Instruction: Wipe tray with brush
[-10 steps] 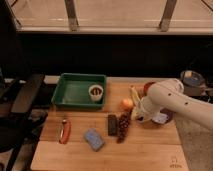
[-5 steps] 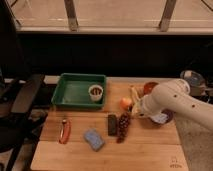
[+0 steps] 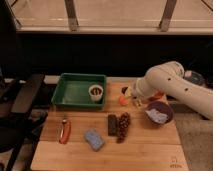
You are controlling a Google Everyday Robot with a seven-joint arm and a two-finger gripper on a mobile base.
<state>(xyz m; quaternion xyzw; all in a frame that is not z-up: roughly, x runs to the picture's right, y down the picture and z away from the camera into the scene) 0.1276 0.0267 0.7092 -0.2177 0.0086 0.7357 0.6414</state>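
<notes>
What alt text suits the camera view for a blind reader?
A robot arm reaches in from the right, its tool well above the wooden table, right of a green tray holding a cup; a purple bowl sits beside the arm.

**Robot test area in a lab or office, not a home**

Wooden bench (image 3: 150, 150) pushed against a wide window (image 3: 115, 12) with metal mullions. Black office chair (image 3: 25, 95) at the left edge. White robot arm (image 3: 175, 82) reaches in from the right. Its hand (image 3: 133, 95) is well above the bench, between the green tray (image 3: 75, 95) and the purple bowl (image 3: 160, 112). Items are spread out singly like a staged set: cup (image 3: 95, 92) in the tray, blue sponge (image 3: 93, 139), red-handled tool (image 3: 64, 131). No kitchen fittings or shop shelving; exact type of room can't be told.
</notes>
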